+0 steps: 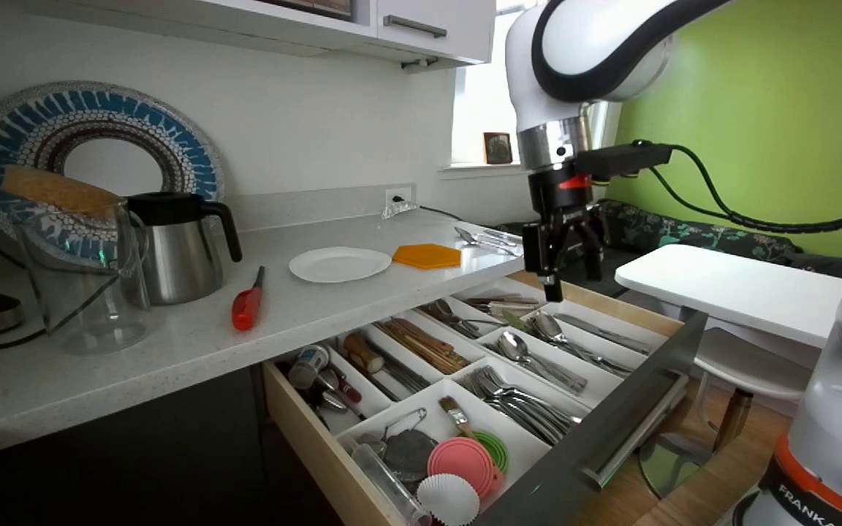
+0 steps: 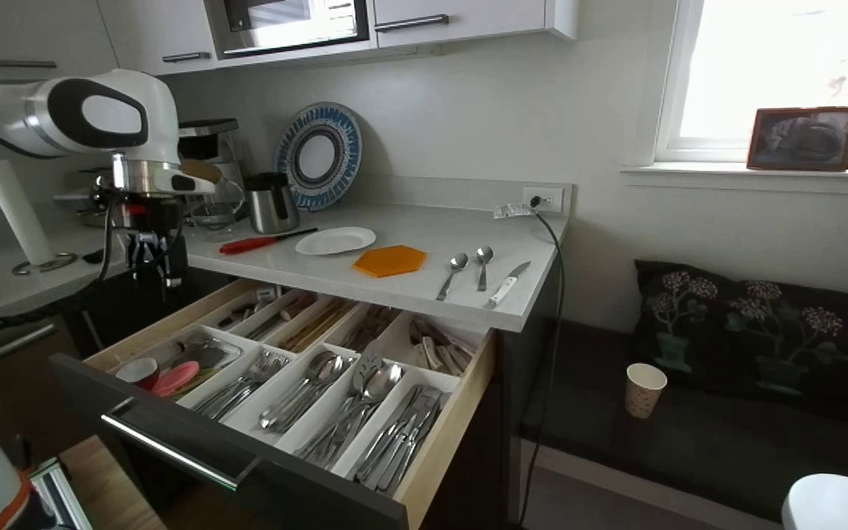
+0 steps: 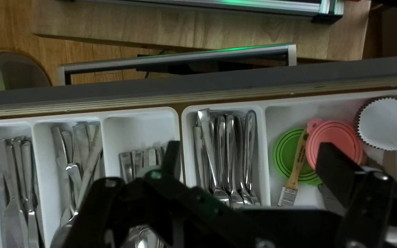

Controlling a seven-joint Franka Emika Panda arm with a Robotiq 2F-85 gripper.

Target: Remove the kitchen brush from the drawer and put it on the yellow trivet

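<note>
Wooden brush slants front to back in the drawer, bristles rearward.

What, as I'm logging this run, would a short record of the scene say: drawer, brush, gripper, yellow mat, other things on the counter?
Drawer: open
Brush: in the drawer, handle lying across a green disc
Gripper: open, holding nothing, above the drawer
Yellow mat: on the counter, beside a white plate
Also on the counter: two spoons, a knife, a steel jug
Left to do: brush onto the mat
</note>
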